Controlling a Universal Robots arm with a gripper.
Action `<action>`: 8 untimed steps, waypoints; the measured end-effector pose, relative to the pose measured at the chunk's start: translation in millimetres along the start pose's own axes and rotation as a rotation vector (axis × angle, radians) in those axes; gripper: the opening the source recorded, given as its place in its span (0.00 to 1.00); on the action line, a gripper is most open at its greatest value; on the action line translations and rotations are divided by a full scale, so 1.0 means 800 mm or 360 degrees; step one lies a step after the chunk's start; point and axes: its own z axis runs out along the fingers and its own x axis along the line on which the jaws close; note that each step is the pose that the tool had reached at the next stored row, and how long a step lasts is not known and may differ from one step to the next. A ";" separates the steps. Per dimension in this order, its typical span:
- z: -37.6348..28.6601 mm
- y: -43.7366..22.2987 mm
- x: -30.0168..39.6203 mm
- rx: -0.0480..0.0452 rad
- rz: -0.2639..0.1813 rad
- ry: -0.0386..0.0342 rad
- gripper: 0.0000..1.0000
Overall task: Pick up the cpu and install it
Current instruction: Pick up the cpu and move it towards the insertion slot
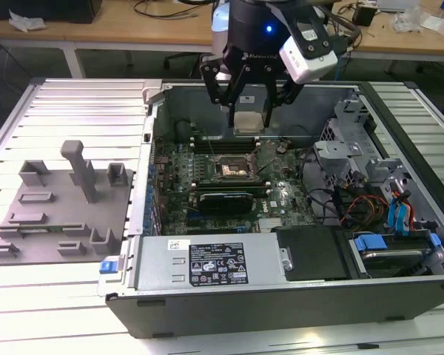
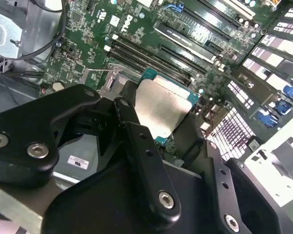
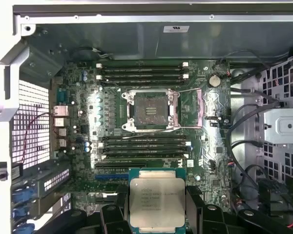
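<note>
The cpu (image 1: pixel 249 123), a small square chip with a pale metal top, hangs in the air over the back of the open computer case (image 1: pixel 126 296). My gripper (image 1: pixel 250 117) is shut on it, one black finger on each side. In the first wrist view the cpu (image 3: pixel 157 197) sits between the fingers (image 3: pixel 199 214), and the dark metal-framed socket (image 3: pixel 149 111) lies open on the green motherboard (image 3: pixel 205 146) beyond it. In the second wrist view the cpu (image 2: pixel 162 108) shows between the black fingers (image 2: pixel 132 122). In the exterior view the socket (image 1: pixel 231 168) lies below and in front of the gripper.
A grey plastic plate with upright pegs (image 1: pixel 59 214) lies outside the case at the exterior view's left. A power supply (image 1: pixel 207 262) fills the case's near side. Drive cages (image 1: pixel 348 148), cables (image 1: pixel 362 203) and blue latches (image 1: pixel 399 214) crowd the right. Memory slots (image 3: pixel 144 73) flank the socket.
</note>
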 end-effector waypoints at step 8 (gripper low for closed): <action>0.0184 0.0000 -0.0102 0.0000 0.0000 0.0000 0.55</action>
